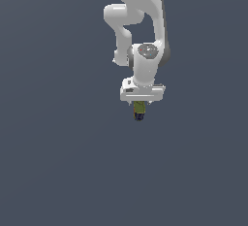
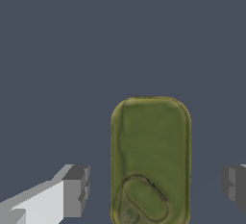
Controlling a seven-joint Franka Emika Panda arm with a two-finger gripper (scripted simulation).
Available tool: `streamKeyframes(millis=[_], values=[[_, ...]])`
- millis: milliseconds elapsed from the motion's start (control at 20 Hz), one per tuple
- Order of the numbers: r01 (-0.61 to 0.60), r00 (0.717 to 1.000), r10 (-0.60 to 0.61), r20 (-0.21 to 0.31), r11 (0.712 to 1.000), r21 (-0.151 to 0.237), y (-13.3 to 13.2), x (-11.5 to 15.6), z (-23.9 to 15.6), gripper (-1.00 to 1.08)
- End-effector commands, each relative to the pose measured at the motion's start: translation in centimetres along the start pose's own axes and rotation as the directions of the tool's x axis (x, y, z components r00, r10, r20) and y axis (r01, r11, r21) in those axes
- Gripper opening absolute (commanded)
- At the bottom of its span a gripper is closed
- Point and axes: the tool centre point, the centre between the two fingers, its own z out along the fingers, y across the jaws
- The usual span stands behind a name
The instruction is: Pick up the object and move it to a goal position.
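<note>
Trouble could come if the white robot gripper (image 2: 153,185) shuts crooked: its grey fingers (image 2: 77,189) stand spread (nothing held), so the small olive-yellow-and-navy block (image 2: 150,158) might tip.

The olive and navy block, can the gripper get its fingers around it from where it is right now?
Probably yes. The block sits between the open fingers of the gripper, with clear gaps on both sides and nothing blocking.

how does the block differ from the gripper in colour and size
Colour: the block is olive-yellow with a dark navy end, while the gripper is white with grey fingers.
Size: the block is far smaller than the gripper.
Position: in the exterior view the block shows just below the gripper; in the wrist view it sits between the open fingers, untouched.
</note>
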Motion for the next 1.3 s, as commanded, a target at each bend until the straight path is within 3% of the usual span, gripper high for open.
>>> streamKeyframes(millis=[0,550,600,1250], values=[[0.0,1.0,0.0,0.001,1.0,0.0,0.0,-0.1,0.9,1.0],[0.0,1.0,0.0,0.0,1.0,0.0,-0.1,-0.1,4.3,1.0],[0.0,1.0,0.0,0.0,1.0,0.0,-0.1,-0.1,4.3,-1.0],[0.0,1.0,0.0,0.0,1.0,0.0,0.1,-0.2,4.1,-1.0]])
